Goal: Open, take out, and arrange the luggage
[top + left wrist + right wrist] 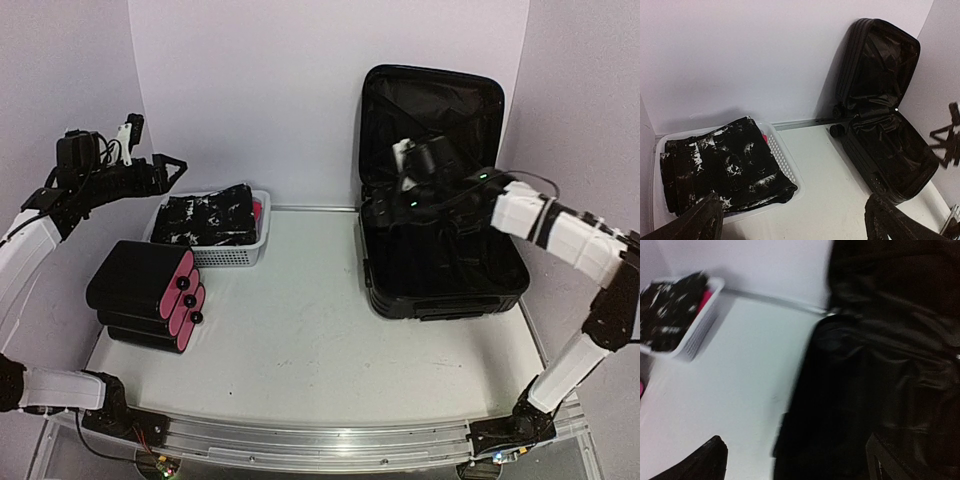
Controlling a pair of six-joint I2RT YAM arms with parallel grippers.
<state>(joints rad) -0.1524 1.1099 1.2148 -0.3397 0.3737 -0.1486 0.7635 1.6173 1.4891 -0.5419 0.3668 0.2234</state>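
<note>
The luggage (445,265) lies open at the right of the table, its lid (430,110) upright against the back wall and its black lining showing. It appears again as the luggage (890,150) in the left wrist view, and blurred as the luggage (880,365) in the right wrist view. My right gripper (382,212) hovers over its left part, jaws open with nothing between them (795,465). My left gripper (172,172) hangs high at the far left, above the basket, open and empty (795,225).
A white perforated basket (255,240) with folded black-and-white clothes (205,222) stands at the back left. A smaller black case with a pink side (150,295) lies in front of it. The same basket (790,170) shows in the left wrist view.
</note>
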